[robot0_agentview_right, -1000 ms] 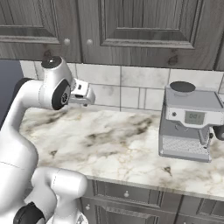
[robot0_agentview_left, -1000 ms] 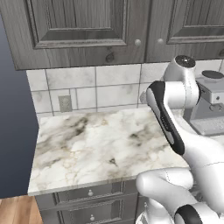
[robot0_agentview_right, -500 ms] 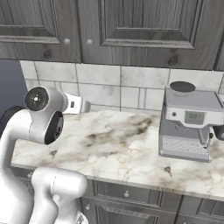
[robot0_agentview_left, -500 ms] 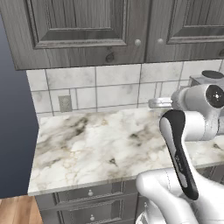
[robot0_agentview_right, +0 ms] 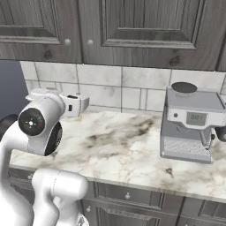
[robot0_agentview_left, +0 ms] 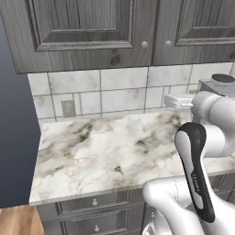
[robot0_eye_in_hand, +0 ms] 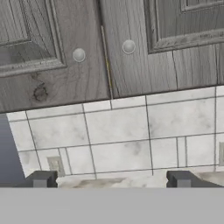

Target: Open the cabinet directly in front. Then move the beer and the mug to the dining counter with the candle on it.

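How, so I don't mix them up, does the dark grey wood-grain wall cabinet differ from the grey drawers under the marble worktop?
The dark grey wood-grain wall cabinet hangs above the pale wall tiles; the grey drawers sit under the marble worktop. The cabinet has two tall raised-panel doors side by side; the drawers are low, wide fronts stacked one over another. Both are grey wood-grain, shut, with small round silver knobs.

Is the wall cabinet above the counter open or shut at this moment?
Shut: both doors of the cabinet lie flush, meeting at a thin seam between the knobs.
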Tool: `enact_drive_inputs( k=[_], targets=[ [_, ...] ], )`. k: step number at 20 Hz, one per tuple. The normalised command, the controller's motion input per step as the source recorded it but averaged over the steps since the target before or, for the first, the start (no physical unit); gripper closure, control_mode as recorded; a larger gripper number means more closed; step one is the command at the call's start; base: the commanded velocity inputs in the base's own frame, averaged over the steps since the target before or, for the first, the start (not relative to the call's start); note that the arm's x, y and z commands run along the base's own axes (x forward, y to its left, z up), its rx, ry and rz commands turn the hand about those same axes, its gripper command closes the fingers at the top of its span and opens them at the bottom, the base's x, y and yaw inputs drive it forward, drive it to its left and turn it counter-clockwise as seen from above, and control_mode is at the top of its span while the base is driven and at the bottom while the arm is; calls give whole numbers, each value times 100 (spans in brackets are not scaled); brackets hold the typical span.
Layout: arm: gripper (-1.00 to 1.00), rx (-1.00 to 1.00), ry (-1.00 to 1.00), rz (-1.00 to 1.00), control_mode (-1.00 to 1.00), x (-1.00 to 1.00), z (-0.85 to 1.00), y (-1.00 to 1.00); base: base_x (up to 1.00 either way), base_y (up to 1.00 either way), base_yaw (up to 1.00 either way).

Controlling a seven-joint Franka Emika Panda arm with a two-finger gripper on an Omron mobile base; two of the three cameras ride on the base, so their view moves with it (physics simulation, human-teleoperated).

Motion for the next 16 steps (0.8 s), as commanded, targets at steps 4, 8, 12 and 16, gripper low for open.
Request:
enact_drive_inputs(
  k=[4,8,12,16],
  targets=[
    [-100,3,-25,-2,-100,0,38,16,0,0,0],
    [-100,0,-19,-6,-100,0,38,30,0,0,0],
    [-100,0,-20,-9,-100,0,68,32,0,0,0],
    [-100,0,-12,-3,-100,0,78,29,0,0,0]
  ],
)
